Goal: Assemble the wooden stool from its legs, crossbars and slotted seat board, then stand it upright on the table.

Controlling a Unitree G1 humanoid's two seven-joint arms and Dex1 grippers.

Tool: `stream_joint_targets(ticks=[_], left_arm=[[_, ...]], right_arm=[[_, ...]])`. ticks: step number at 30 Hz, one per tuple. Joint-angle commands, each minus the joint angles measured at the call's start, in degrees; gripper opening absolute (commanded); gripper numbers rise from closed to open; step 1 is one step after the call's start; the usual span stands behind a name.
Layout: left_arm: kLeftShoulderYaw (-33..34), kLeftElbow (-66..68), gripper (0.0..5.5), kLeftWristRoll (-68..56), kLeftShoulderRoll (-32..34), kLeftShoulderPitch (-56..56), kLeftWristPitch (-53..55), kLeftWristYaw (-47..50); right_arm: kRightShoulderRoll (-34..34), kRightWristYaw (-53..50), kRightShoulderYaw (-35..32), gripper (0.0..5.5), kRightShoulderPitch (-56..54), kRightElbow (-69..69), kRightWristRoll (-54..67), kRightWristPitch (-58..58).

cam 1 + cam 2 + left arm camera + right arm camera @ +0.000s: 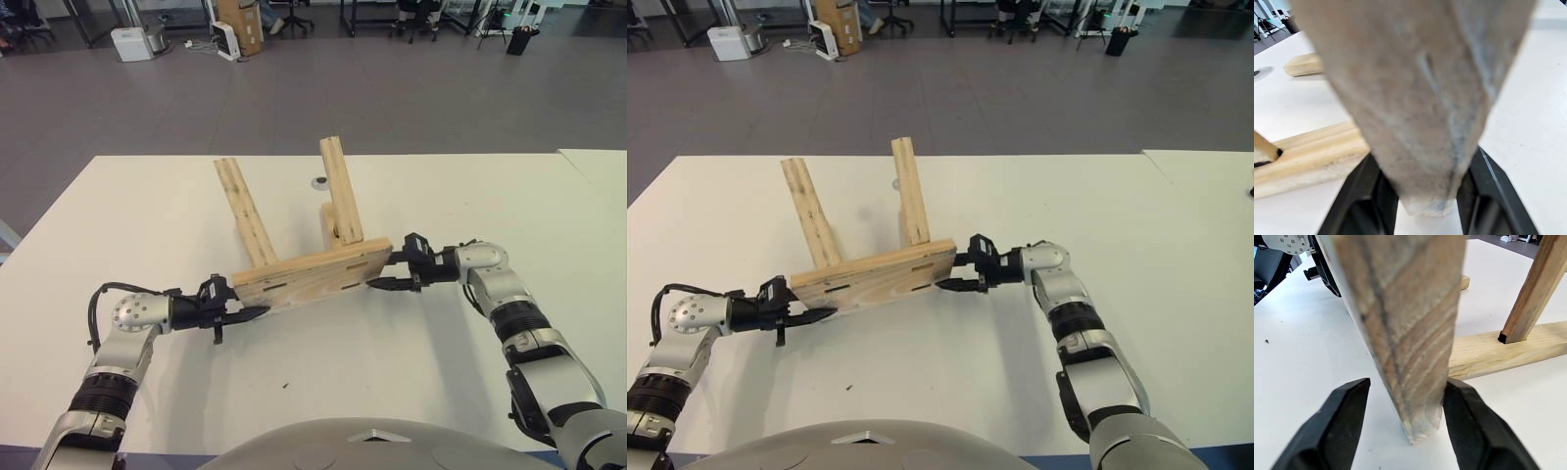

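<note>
The wooden stool lies on its side on the white table. Its slotted seat board stands on edge, and two legs point away from me. A short crossbar lies low between them. My left gripper is shut on the board's left end; in the left wrist view both fingers press against the wood. At the board's right end my right gripper stands open. One of its fingers touches the wood, and the other shows a gap.
A small round grommet sits in the tabletop behind the legs. A second white table adjoins at the far right. There is bare tabletop in front of the board and on both sides.
</note>
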Motion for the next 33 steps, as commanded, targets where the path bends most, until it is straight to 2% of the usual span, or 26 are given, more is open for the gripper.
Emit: stream_joint_targets(ticks=[1,9,13,15,18,21,24,26,28,30,31,33], left_arm=[[-2.16,0.62,1.30,1.75,0.03,-0.72,0.83,-1.92],[-1.47,0.02,1.30,-1.08,-1.97,-2.61,3.97,-1.77],[0.20,-7.64,1.32,-5.29,-4.37,-0.35,12.97,2.22],[1.07,-15.40,1.32,-8.88,-3.62,1.56,20.61,3.30],[4.74,-30.37,1.33,-22.73,1.09,-0.80,41.25,5.32],[9.93,-35.56,1.33,-50.46,7.60,-12.26,64.65,12.43],[9.88,-32.24,1.33,-68.24,10.95,-23.43,74.21,17.26],[8.80,-24.64,1.32,-76.14,8.90,-31.80,77.61,23.82],[8.84,-15.32,1.31,-79.88,3.47,-37.99,79.02,30.19],[10.32,-5.15,1.31,-81.27,-2.62,-43.00,78.04,39.41],[12.41,0.35,1.31,-80.67,-5.99,-44.94,75.17,47.11],[14.81,5.77,1.31,-77.07,-9.93,-45.87,71.15,58.74]], right_arm=[[-0.63,2.47,1.64,3.15,0.00,-1.10,-1.25,-0.67],[-3.11,6.68,1.47,1.80,5.74,-9.41,1.76,2.60],[-7.58,7.02,0.40,1.64,13.26,-26.31,8.25,15.78],[-9.18,5.58,-0.31,1.64,14.95,-35.03,12.96,25.39],[-10.76,0.64,-4.43,1.64,11.56,-47.25,24.45,44.50],[-10.89,-5.58,-11.26,1.64,1.13,-53.03,42.08,66.43],[-7.31,-13.84,-17.83,1.64,-10.75,-48.93,58.23,76.19],[-4.46,-20.21,-19.99,1.61,-17.80,-43.87,66.63,77.91],[-0.27,-29.57,-22.31,1.46,-24.08,-35.61,71.75,78.79],[5.06,-42.54,-27.38,1.42,-31.26,-21.79,69.77,76.74],[6.73,-49.68,-30.00,1.40,-33.63,-14.78,66.76,74.36],[8.23,-60.74,-32.79,1.39,-34.38,-6.17,60.77,70.00]])
